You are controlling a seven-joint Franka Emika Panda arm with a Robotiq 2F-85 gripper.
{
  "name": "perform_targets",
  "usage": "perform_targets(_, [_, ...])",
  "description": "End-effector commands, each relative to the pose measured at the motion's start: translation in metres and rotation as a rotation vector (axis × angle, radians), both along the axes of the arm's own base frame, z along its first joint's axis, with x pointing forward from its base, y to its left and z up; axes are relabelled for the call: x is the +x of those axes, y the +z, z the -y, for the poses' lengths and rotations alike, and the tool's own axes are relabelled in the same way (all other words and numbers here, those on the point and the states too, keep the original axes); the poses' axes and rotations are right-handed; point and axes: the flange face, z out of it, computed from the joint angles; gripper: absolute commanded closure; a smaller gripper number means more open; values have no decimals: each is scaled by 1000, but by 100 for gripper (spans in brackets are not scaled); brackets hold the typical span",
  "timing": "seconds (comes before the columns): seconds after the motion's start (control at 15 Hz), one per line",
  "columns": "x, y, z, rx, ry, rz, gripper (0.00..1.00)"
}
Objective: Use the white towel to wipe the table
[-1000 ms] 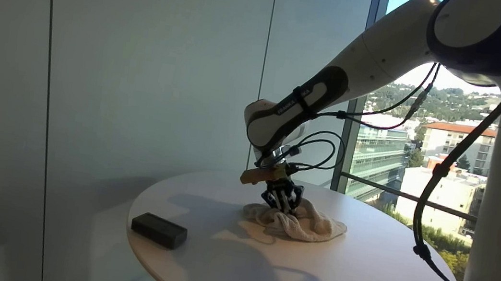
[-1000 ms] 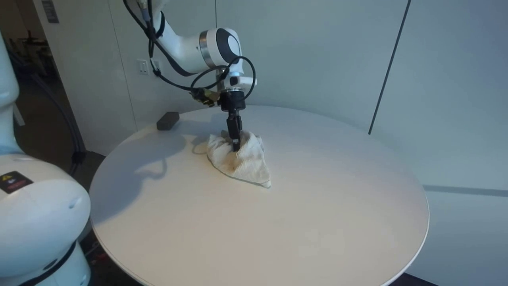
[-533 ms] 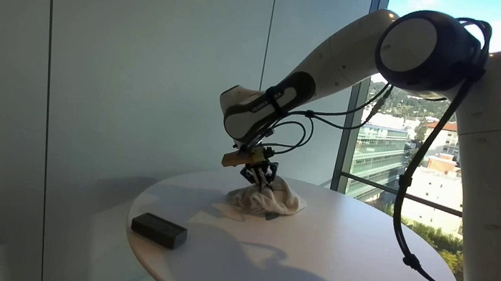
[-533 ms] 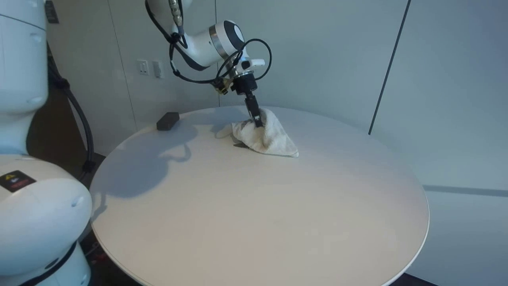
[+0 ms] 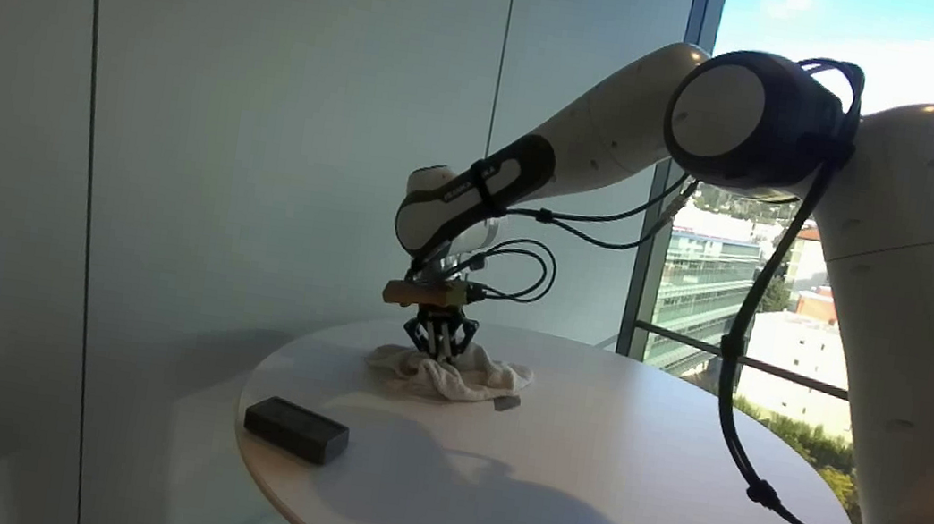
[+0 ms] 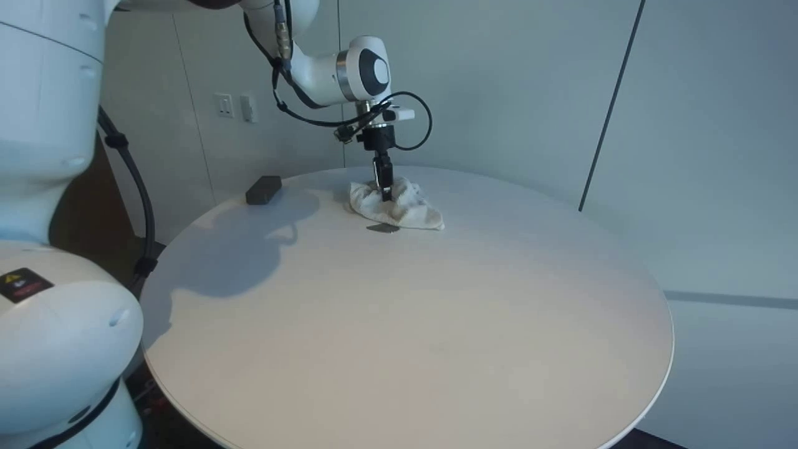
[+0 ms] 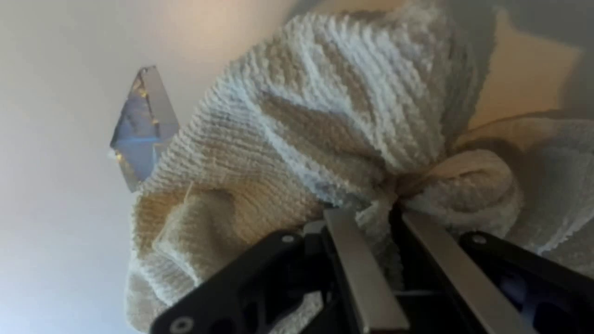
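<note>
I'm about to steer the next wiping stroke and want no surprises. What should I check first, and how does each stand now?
1. Gripper holding the white towel: ok, its jaws are shut on the bunched cloth.
2. Towel down on the table: ok, in both exterior views.
3. Towel spread flat: not ok, it lies rumpled.
4. Towel's edge free of loose things: not ok, a small grey piece lies beside it, contact unclear.
5. Dark block apart from the towel: ok, near the table's rim.
6. Table free of fine dirt: cannot tell at this size.
</note>
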Motion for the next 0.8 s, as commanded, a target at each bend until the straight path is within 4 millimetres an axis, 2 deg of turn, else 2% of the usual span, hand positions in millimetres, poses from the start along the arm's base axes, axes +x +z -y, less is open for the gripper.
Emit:
perform_targets(0.0, [-35,-18,-35,167,57,-37,87])
perform_targets(0.07, [-52,-27,-38,197,31,-99,87])
perform_targets(0.2, [-80,-44,-31,181,-64,-167,87])
perform_targets(0.47, [-117,-51,-14,135,-203,-189,88])
perform_targets(0.73, [-153,-52,-1,161,-337,-213,88])
